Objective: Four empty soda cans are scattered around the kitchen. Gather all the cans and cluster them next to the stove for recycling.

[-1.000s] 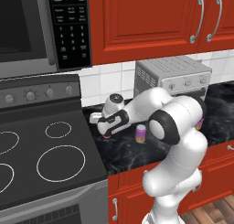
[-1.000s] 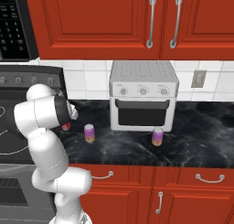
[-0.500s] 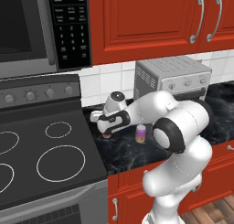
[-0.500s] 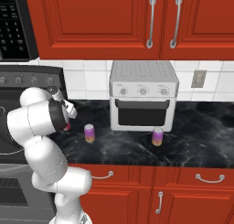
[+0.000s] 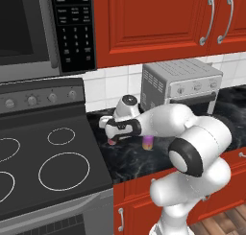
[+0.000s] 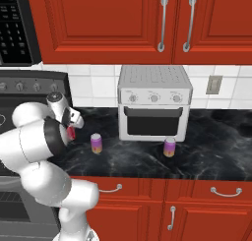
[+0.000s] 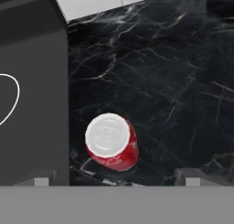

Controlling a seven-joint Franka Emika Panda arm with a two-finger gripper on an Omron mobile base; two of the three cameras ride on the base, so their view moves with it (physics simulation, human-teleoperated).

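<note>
So we've got the hand (image 7: 114, 182) spread wide with nothing between its fingers, hanging right over a red can (image 7: 112, 143) that stands upright on the black counter (image 7: 173, 81), just beside the stove (image 7: 32, 104) edge. In the hand view the can sits near 6 o'clock, stove at 9. Two purple cans wait further along: one (image 6: 96, 143) near the hand, another (image 6: 170, 147) in front of the toaster oven (image 6: 153, 105). Our guess is these empties weigh almost nothing, dent if squeezed hard, and feel slick on the painted wall. We'd pinch mid-body across the round sides, gently, not by the silvery top
</note>
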